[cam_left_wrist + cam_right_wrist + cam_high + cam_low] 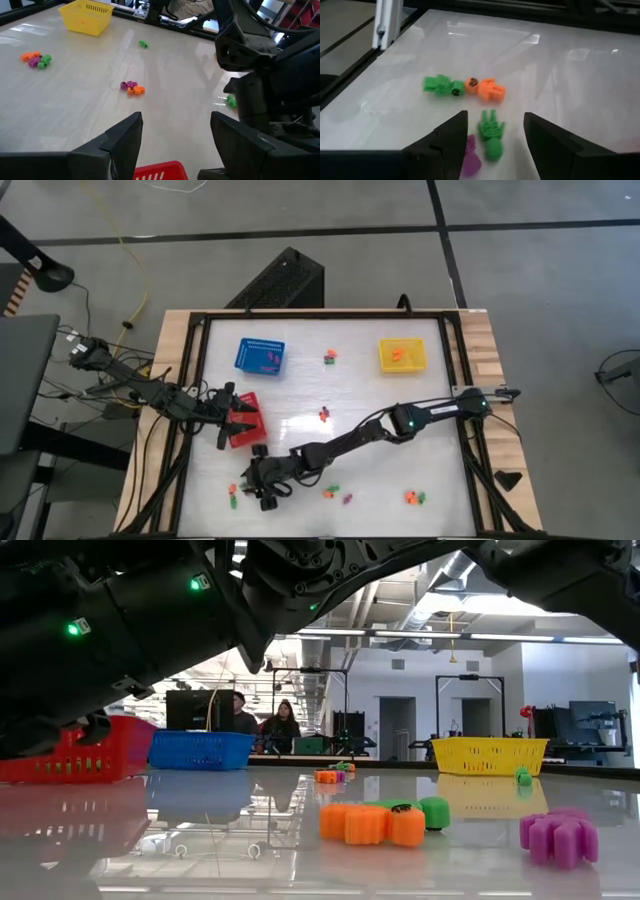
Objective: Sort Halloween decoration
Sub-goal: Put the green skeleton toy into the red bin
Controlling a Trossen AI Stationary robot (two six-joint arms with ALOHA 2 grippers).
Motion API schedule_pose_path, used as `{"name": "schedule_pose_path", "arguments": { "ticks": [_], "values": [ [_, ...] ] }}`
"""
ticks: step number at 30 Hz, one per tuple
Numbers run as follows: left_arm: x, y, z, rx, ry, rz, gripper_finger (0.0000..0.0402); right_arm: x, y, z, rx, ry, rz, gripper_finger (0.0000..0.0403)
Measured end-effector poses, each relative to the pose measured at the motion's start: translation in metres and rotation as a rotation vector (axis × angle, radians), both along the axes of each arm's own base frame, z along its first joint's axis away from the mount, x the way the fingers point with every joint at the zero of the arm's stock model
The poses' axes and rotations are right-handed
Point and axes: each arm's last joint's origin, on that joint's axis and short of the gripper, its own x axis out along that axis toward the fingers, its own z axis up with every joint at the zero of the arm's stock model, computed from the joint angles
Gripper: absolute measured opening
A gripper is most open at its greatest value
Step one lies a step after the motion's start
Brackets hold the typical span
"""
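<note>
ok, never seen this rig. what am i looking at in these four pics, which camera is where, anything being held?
Two dark robot arms work at a white table, sorting tiny Halloween trinkets into mesh baskets. One picture looks straight down from above, one looks level across the tabletop, and one comes from each wrist.

On the table: a blue basket, a yellow basket, a red basket, and scattered orange, green and purple trinkets.

The left gripper hangs open over the red basket. The right gripper is open above a green skeleton at the table's near-left corner. Nothing is held.
</note>
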Motion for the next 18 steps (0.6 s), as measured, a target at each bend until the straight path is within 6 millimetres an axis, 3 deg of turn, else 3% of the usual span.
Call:
{"name": "schedule_pose_path", "arguments": {
  "ticks": [11, 18],
  "values": [
    [0.0, 0.0, 0.0, -0.002, -0.003, 0.0, 0.0226, -0.002, 0.003, -0.001, 0.008, 0.027, -0.001, 0.0224],
    [0.0, 0.0, 0.0, -0.002, -0.003, 0.0, 0.0226, -0.003, -0.001, 0.011, 0.049, 0.041, -0.026, 0.0223]
  ]
}}
